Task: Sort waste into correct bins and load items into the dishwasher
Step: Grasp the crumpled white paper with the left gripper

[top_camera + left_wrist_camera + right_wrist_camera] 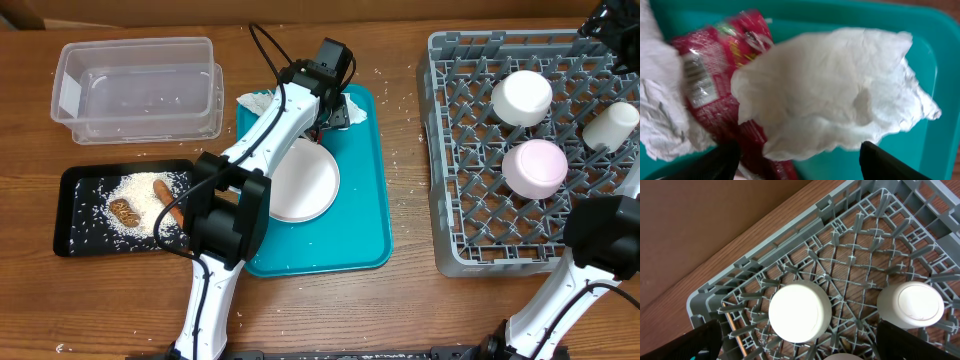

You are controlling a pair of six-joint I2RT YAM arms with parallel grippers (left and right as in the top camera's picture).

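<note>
My left gripper is open, low over the far end of the teal tray. Between its fingers lie a crumpled white napkin and a red shiny wrapper, with a second napkin to the left. The white plate lies on the teal tray. The black tray holds rice, a carrot and a brown lump. The clear tub has only a few rice grains. My right gripper is open and empty above the grey rack, over an upturned bowl.
The rack holds two upturned bowls and a cup. The teal tray sits mid-table between the bins and the rack. Rice grains are scattered on the wood around the trays. My left arm stretches over the plate.
</note>
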